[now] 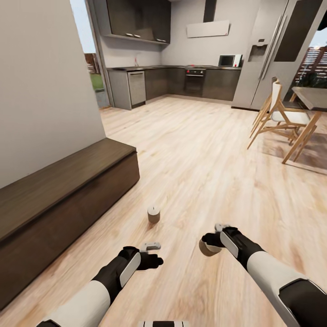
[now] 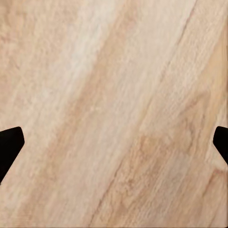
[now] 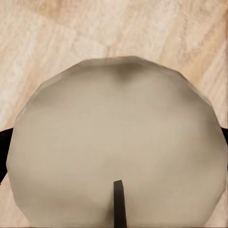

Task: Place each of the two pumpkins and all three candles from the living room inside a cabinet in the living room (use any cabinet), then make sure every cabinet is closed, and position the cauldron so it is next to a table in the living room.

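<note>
One candle (image 1: 153, 214), a short grey-olive cylinder, stands upright on the wood floor just ahead of my arms. A second candle (image 1: 204, 250) is held low over the floor by my right gripper (image 1: 210, 243), which is shut on it. In the right wrist view this candle's pale top (image 3: 114, 142) and dark wick (image 3: 118, 199) sit close to the camera. My left gripper (image 1: 156, 254) hangs open over bare floor, fingertips (image 2: 9, 147) wide apart with nothing between them. The long, low dark-brown cabinet (image 1: 68, 200) runs along the wall at left, its fronts flush.
A grey wall (image 1: 45, 91) rises behind the cabinet. Wooden chairs (image 1: 277, 118) and a dining table (image 1: 313, 97) stand at right. Kitchen counters (image 1: 181, 81) and a fridge (image 1: 272, 50) lie far ahead across open wood floor (image 1: 195, 154).
</note>
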